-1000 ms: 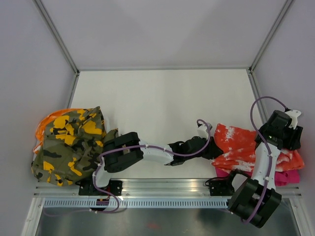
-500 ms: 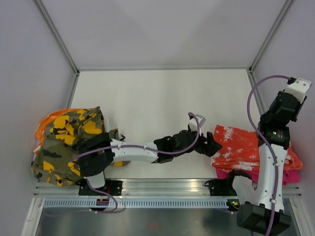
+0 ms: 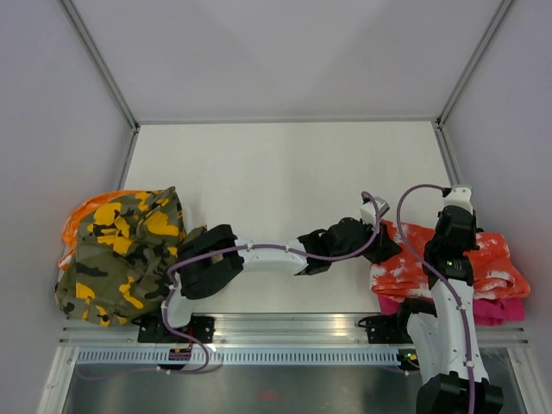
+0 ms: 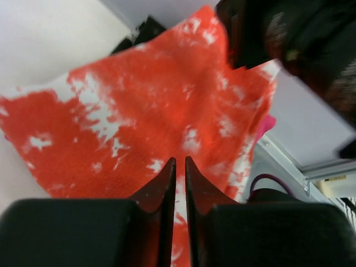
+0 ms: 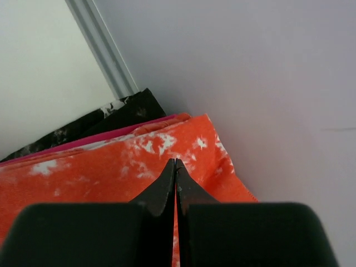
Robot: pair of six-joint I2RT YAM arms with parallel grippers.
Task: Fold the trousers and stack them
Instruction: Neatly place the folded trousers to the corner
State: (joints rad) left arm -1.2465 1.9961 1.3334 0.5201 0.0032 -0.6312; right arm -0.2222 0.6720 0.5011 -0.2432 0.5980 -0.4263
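Observation:
Folded orange-red trousers (image 3: 405, 263) with white splatter lie on top of a stack at the table's near right. Pink trousers (image 3: 496, 310) show beneath them. My left gripper (image 3: 385, 246) reaches across to the stack's left edge. Its jaws stand shut but for a thin slit over the orange-red trousers (image 4: 139, 111), and I see no cloth pinched in the left gripper (image 4: 179, 160). My right gripper (image 3: 452, 250) points nearly sideways over the stack. The right gripper (image 5: 176, 161) is shut, tips against the orange-red trousers (image 5: 111, 172). Camouflage trousers (image 3: 129, 250) lie heaped at the near left.
An orange cloth (image 3: 82, 216) sticks out from under the camouflage heap. A black-and-white cloth (image 5: 111, 114) lies under the stack by the right wall. Aluminium rails (image 3: 448, 164) border the table, and grey walls (image 3: 509, 129) close in on three sides.
My right arm came left from the right wall over the stack and shut. My left gripper moved right onto the stack's edge and closed.

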